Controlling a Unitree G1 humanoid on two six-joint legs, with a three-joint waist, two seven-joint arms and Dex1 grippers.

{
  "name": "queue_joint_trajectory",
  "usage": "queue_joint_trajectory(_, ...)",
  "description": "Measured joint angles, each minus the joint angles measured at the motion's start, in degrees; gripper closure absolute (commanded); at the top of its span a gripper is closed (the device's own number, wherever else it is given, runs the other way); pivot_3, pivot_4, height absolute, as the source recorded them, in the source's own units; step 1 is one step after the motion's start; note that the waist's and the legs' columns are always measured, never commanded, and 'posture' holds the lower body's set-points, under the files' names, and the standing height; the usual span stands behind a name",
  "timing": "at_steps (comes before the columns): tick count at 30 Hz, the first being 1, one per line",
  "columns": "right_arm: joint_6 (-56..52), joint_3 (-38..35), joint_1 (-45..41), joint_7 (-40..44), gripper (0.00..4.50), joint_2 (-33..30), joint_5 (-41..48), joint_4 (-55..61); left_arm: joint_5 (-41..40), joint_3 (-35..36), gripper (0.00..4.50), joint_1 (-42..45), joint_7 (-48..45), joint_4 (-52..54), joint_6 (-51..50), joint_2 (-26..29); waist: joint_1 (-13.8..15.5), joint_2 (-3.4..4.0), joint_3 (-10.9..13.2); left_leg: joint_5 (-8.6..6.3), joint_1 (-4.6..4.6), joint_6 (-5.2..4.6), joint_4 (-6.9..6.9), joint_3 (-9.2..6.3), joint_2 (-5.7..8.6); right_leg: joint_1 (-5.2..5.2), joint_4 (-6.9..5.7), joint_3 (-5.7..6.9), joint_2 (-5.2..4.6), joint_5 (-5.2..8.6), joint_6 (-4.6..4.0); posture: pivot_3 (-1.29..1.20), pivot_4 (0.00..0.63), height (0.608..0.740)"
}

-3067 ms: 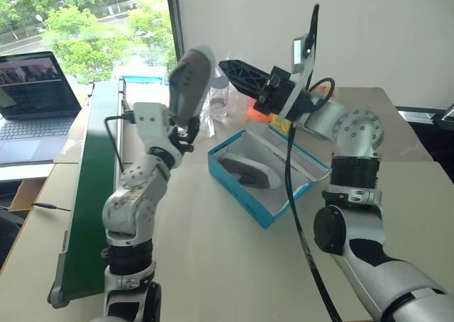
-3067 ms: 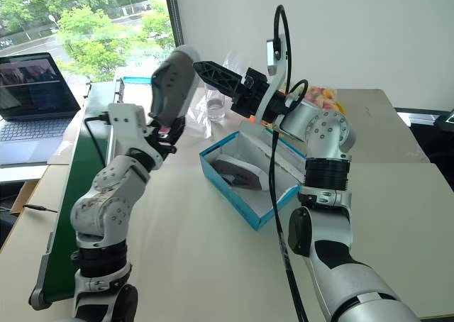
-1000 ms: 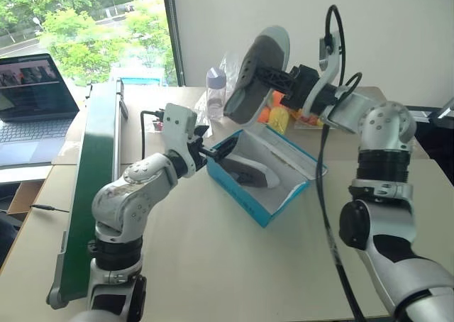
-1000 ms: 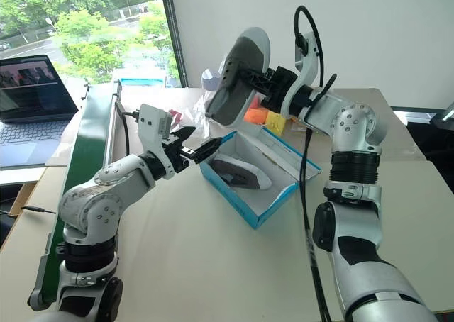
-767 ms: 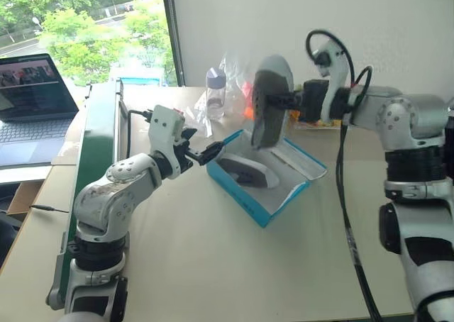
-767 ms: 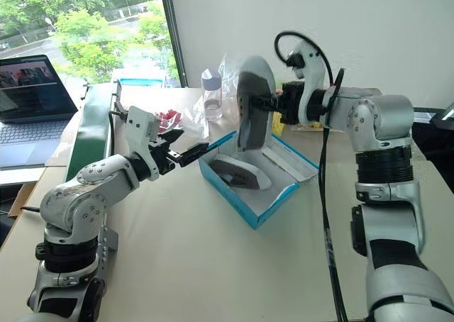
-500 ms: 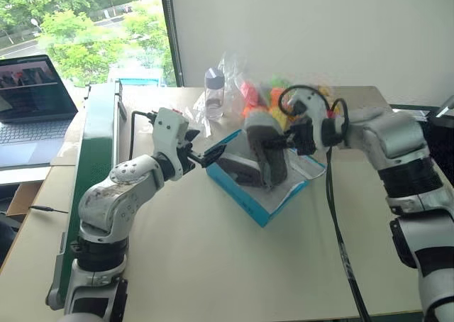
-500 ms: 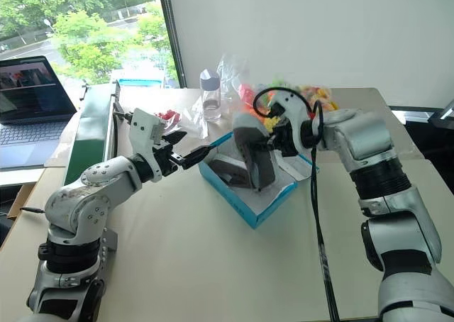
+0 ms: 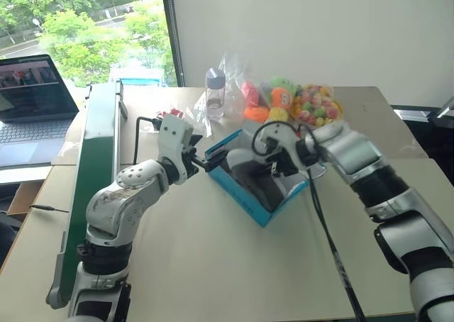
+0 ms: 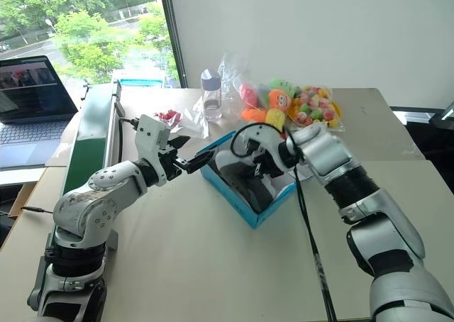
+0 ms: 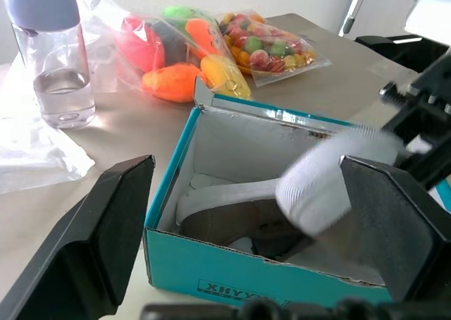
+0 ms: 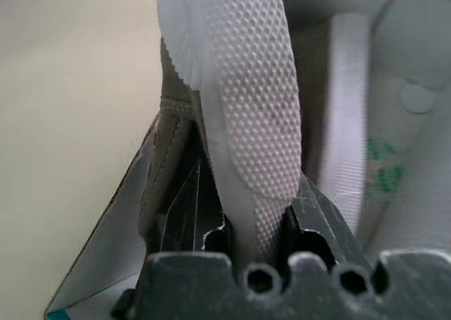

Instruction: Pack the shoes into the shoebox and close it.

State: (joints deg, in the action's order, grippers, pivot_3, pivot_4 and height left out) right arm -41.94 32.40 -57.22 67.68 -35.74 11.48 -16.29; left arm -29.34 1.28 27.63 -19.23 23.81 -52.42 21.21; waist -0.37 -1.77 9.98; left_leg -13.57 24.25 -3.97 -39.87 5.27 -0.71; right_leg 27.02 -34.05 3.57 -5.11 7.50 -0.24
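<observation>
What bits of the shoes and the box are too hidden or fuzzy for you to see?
- First shoe in the shoebox: left wrist view, toe hidden behind the blurred second shoe.
- Second shoe: right wrist view, its upper hidden behind its own sole.
- Shoebox lid: head views, covered by the right gripper and arm.
- Box lettering: left wrist view, partly cut off by the gripper body.
</observation>
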Motion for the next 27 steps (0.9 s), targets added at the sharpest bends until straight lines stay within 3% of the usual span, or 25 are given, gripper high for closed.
queue_joint_trajectory(12,7.5,0.7,-1.4,2.6,4.14,7.0,-8.2,-14.1,0.2,0.1,0.00,-1.3,2.0,0.3,0.0,-0.5,0.2,0.00,0.0,0.01,-0.07,0.03,-0.02,0.00,0.00,-0.06,-0.02,0.01,0.01,-0.09,-0.15,0.00,0.150,0.740)
queue_joint_trajectory(17,9.4,-0.5,-0.3,-0.8,4.14,9.8,-11.5,-16.9,0.2,0.1,0.00,-1.5,2.5,0.4,0.0,-0.8,0.2,-0.12,-0.1,-0.01,-0.76,0.04,0.04,-0.06,-0.03,-0.75,0.06,0.09,0.01,0.03,-0.03,0.00,0.150,0.740)
queue_joint_trajectory(18,10.1,-0.8,0.4,-1.7,3.16,9.9,-12.4,-16.8,0.2,0.1,0.00,-1.5,2.6,0.5,0.0,-0.8,0.2,-0.20,-0.2,-0.03,-0.94,0.06,0.05,-0.06,-0.04,-0.90,0.06,0.10,-0.01,0.06,-0.04,0.00,0.150,0.740)
queue_joint_trajectory(23,9.5,-1.6,4.6,-4.5,1.56,11.9,-13.1,-15.2,0.3,-0.3,0.00,-1.6,2.8,0.7,0.0,-1.0,0.4,-0.24,-0.2,-0.24,-0.92,0.58,0.03,-0.01,-0.01,-0.83,-0.02,0.06,-0.10,0.13,-0.18,0.00,0.150,0.740)
queue_joint_trajectory(27,1.2,-4.5,4.7,-2.5,0.12,9.2,-10.6,-6.5,0.4,-1.0,0.00,-1.5,2.5,0.6,0.1,-1.0,0.4,-0.22,-0.2,-0.13,-0.74,0.38,0.06,-0.04,-0.02,-0.65,-0.02,0.07,-0.05,0.04,-0.05,0.00,0.150,0.740)
